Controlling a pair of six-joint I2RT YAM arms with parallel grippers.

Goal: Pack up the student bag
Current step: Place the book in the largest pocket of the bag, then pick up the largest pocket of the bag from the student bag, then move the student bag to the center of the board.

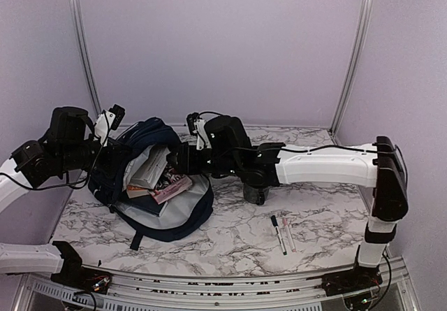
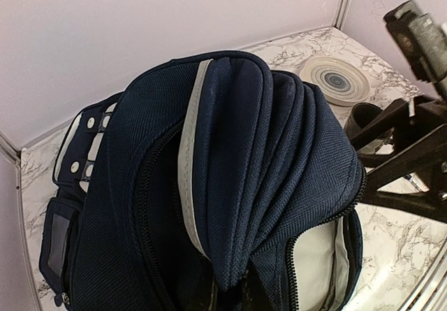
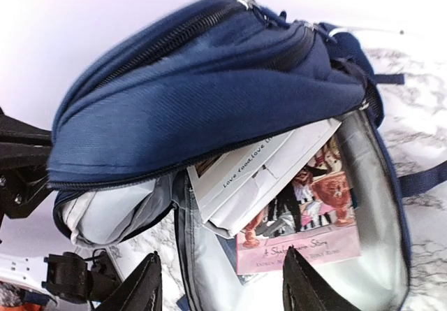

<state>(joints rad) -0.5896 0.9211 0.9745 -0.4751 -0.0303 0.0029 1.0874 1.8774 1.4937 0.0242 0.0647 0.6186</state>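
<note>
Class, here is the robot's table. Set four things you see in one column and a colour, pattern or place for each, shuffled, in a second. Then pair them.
1 student bag
2 paperback
3 pens
4 plate

a pink cover
b concentric rings
c navy fabric
d side by side on the marble table

Pairs: 1-c, 2-a, 3-d, 4-b

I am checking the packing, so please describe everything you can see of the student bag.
The student bag is a large navy backpack of woven fabric, with light grey lining, white dotted patches and dark straps. It lies on the marble table, main zip open, the upper flap lifted, seemingly pinched by the left end effector. Books lie inside it.
</note>
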